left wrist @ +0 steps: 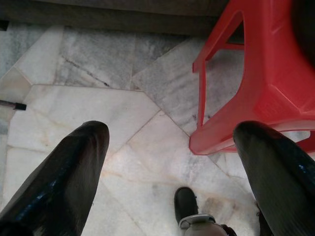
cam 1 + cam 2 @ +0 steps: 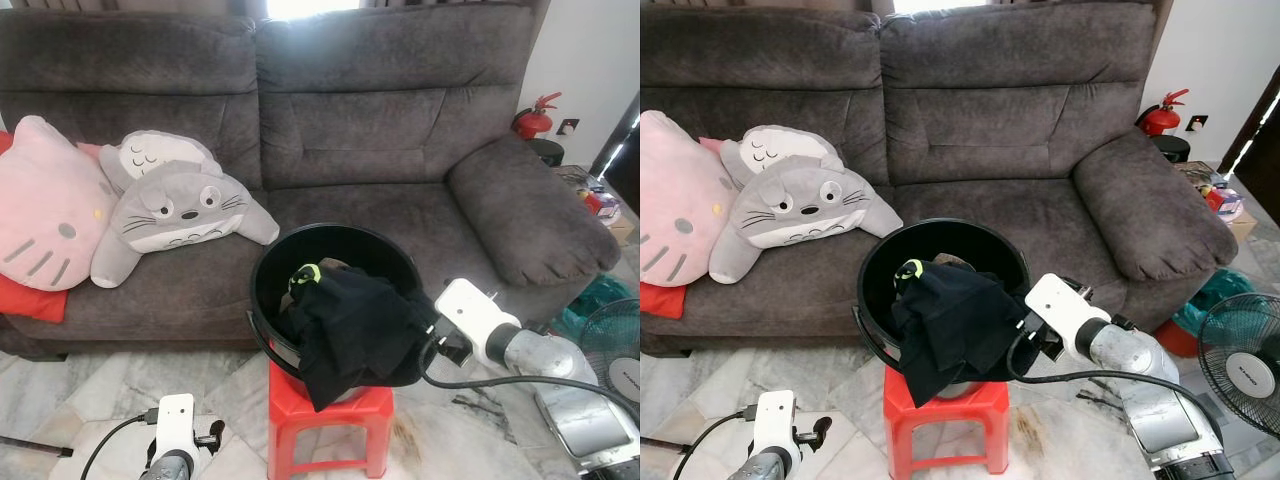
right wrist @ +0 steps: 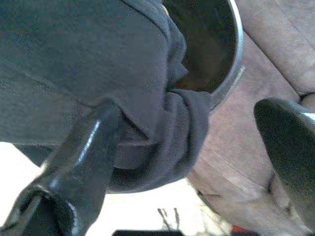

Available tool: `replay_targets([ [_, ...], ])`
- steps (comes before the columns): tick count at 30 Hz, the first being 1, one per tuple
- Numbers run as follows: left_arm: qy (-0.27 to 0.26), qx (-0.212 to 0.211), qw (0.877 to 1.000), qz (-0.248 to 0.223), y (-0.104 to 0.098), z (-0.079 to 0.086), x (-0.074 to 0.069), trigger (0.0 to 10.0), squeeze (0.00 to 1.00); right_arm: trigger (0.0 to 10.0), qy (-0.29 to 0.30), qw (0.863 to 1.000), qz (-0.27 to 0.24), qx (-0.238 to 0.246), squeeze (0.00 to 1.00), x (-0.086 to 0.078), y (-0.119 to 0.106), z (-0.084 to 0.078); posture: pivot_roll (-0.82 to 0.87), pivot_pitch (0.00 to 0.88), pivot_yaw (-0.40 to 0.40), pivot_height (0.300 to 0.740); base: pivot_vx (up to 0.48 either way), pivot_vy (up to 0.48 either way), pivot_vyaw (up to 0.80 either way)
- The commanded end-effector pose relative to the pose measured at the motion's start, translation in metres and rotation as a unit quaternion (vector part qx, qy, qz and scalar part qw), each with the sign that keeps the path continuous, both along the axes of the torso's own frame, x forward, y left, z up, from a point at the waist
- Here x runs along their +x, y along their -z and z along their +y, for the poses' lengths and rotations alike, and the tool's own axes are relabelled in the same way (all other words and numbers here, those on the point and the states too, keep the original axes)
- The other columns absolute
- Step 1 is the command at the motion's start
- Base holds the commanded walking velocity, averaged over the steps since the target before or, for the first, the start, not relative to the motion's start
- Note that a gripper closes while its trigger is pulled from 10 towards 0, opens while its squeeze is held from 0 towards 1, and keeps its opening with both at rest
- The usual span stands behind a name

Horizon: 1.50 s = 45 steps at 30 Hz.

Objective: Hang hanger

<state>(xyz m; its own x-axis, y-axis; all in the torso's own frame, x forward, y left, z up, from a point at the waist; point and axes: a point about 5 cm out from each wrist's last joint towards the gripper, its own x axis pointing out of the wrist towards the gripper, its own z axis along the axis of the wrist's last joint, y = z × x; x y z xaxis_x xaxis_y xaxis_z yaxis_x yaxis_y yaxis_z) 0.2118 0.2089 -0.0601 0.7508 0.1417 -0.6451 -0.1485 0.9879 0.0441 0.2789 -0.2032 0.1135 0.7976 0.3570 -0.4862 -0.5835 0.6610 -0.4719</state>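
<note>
Black bucket (image 2: 268, 290) sits on a red stool (image 2: 330, 420), in front of a grey sofa (image 2: 380, 120). Inside it: a dark garment (image 2: 355, 335), bunched and spilling over the near rim; a yellow-green piece (image 2: 304, 273), possibly the hanger's hook, pokes out at the top of the cloth.

Right pincer (image 3: 182, 142) at the bucket's right rim, fingers spread wide; one finger (image 3: 83, 162) presses against the hanging cloth, nothing clamped.

Left pincer (image 1: 172, 167) well above the marble floor (image 1: 88, 108), open and empty, beside the stool leg.

Sofa holds a pink cat cushion (image 2: 45, 205) and a grey plush (image 2: 175, 205). Fan (image 2: 1245, 365) and fire extinguisher (image 2: 535, 118) at right.
</note>
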Motion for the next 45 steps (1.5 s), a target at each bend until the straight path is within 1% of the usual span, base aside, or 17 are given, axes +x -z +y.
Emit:
replay_targets([
  [1,-0.006,-0.002,1.000,0.004,0.000,-0.001,0.001,10.0,0.00,10.0,-0.010,1.000,0.001,0.001,0.00,-0.002,-0.003,0.003,-0.17,0.000,0.008,0.716,0.000,0.000,0.00],
  [8,-0.004,-0.002,1.000,0.004,0.000,-0.001,0.001,10.0,0.00,10.0,-0.002,1.000,-0.005,0.002,0.00,-0.002,-0.006,0.001,-0.18,0.000,0.008,0.716,0.000,0.000,0.00],
  [10,-0.004,-0.002,1.000,0.005,0.000,-0.002,0.001,10.0,0.00,10.0,-0.003,1.000,0.004,-0.007,0.00,-0.004,-0.005,-0.001,-0.18,0.000,0.009,0.716,0.000,0.000,0.00],
  [15,-0.003,-0.002,1.000,0.005,0.000,-0.002,0.001,10.0,0.00,10.0,0.002,1.000,0.008,-0.019,0.00,-0.004,-0.004,-0.005,-0.18,0.000,0.009,0.716,0.000,0.000,0.00],
  [22,-0.004,-0.002,1.000,0.005,0.000,-0.002,0.001,10.0,0.00,10.0,0.005,1.000,0.014,-0.020,0.00,-0.004,-0.004,-0.005,-0.18,0.000,0.009,0.716,0.000,0.000,0.00],
  [28,-0.003,-0.002,1.000,0.005,0.001,-0.003,0.001,10.0,0.00,10.0,0.020,0.999,0.022,-0.032,0.00,-0.005,-0.001,-0.010,-0.18,0.000,0.009,0.716,0.000,0.000,0.00],
  [45,-0.002,-0.001,1.000,0.004,0.000,-0.002,0.002,10.0,0.00,10.0,0.035,0.999,0.006,-0.030,0.00,0.004,-0.002,-0.009,-0.18,0.000,0.009,0.716,0.000,0.000,0.00],
])
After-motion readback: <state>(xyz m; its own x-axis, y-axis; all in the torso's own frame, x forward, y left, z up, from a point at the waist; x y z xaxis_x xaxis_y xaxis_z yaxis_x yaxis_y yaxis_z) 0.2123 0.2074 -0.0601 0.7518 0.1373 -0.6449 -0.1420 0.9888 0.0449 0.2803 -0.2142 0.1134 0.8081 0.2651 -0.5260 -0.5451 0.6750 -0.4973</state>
